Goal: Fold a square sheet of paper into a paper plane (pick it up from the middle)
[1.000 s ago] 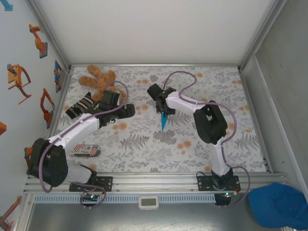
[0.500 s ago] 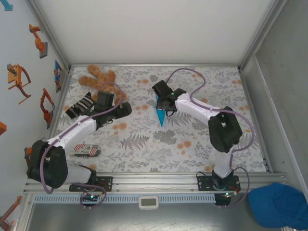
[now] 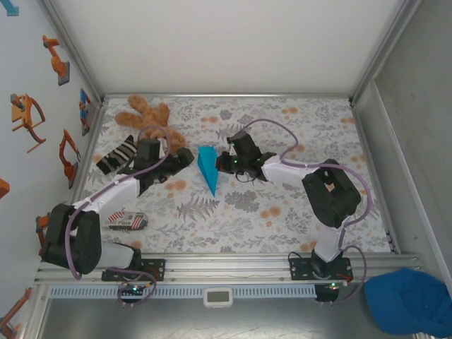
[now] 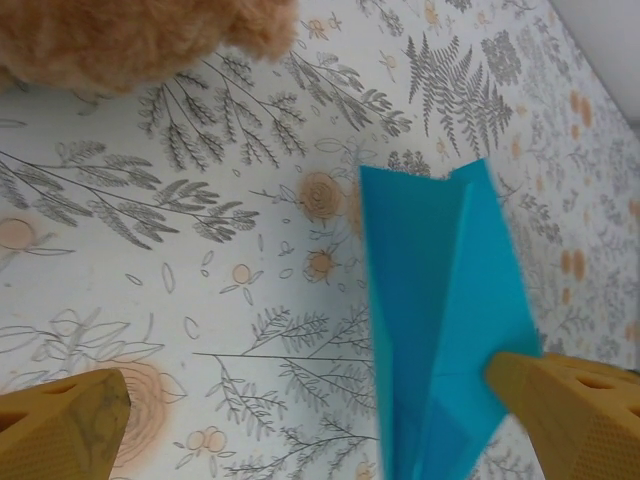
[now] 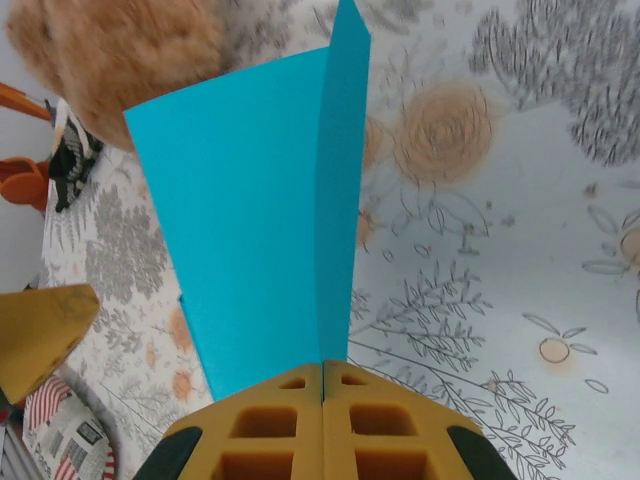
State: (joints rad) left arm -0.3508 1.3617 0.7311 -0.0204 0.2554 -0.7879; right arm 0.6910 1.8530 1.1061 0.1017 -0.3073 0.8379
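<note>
Paper plane (image 3: 207, 169) folded, gripped, finishing step

Table (image 3: 296, 120): teddy bear (image 3: 145, 113) at far-left corner. Plane sits right of bear, nearer the arms, tip toward them. R gripper (image 5: 323, 372) clamped tight on its edge. L gripper (image 3: 185, 157), on plane's bear side, gapes wide w/ nothing held. Looks like folds are done; next prob. needs a gentle set-down or an L-side pinch.

You see the paper plane (image 5: 250, 240) as thin, smooth, matt paper with sharp creases, and the teddy bear (image 4: 130, 40) is of soft, fuzzy plush. The table cover (image 4: 150, 250) looks to you like a flat matt printed sheet, while the fingers (image 5: 265, 440) of the right gripper (image 5: 323, 370) are yellow-orange plastic with a fine grainy, dull surface.
</note>
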